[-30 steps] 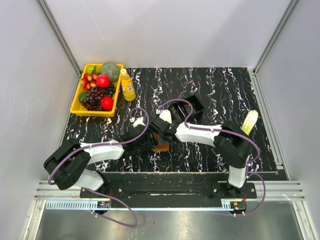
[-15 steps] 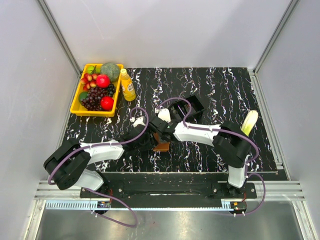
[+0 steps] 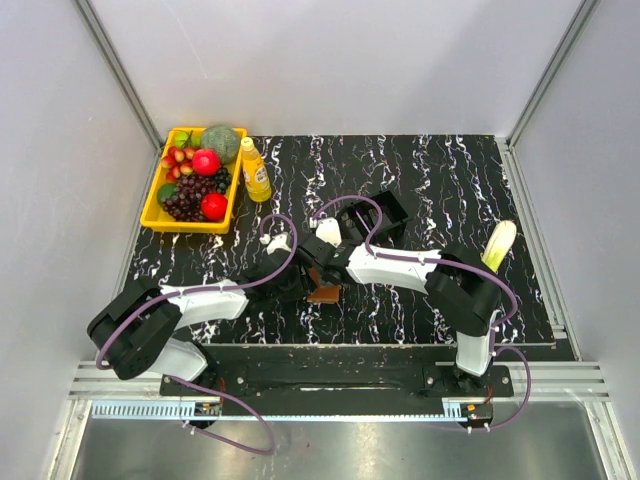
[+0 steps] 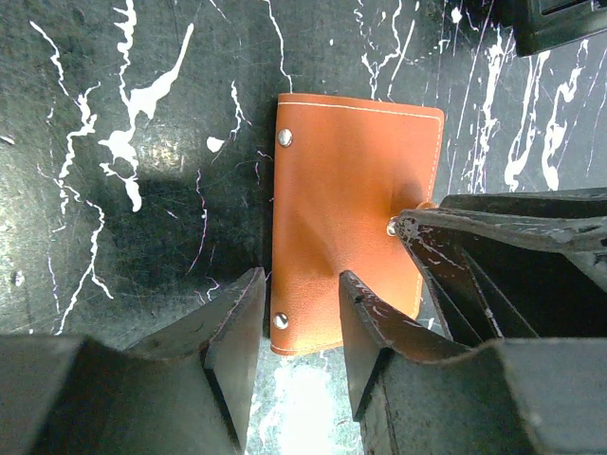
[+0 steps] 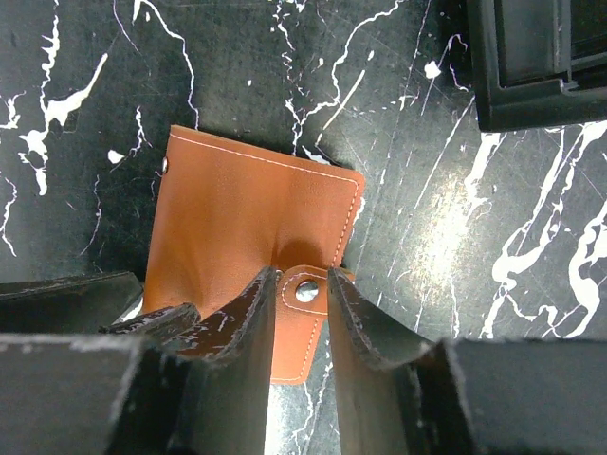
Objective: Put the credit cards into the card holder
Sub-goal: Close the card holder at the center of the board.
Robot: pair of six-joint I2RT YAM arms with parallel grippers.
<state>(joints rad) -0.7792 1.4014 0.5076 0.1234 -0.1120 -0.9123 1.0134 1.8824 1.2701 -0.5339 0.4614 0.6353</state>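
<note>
The card holder [image 3: 324, 294] is a flat brown leather wallet lying closed on the black marble table, between the two arms. My right gripper [image 5: 302, 278] comes down on its right edge, part open over the snap tab [image 5: 305, 292], with a finger to each side of it. My left gripper [image 4: 302, 301] stands open over the holder's near left corner [image 4: 285, 327]. One of its fingers is on the table beside the holder and the other rests on the leather [image 4: 351, 190]. The credit cards are out of view.
A black tray-like box [image 3: 378, 212] sits just beyond the holder, top right in both wrist views [image 5: 541, 66]. A yellow basket [image 3: 152, 212] of fruit and a yellow bottle [image 3: 255, 170] stand at the back left. A pale yellow-green object [image 3: 499, 243] lies at the right.
The right wrist has shifted slightly over the card holder. The left arm and the holder stay about where they were.
</note>
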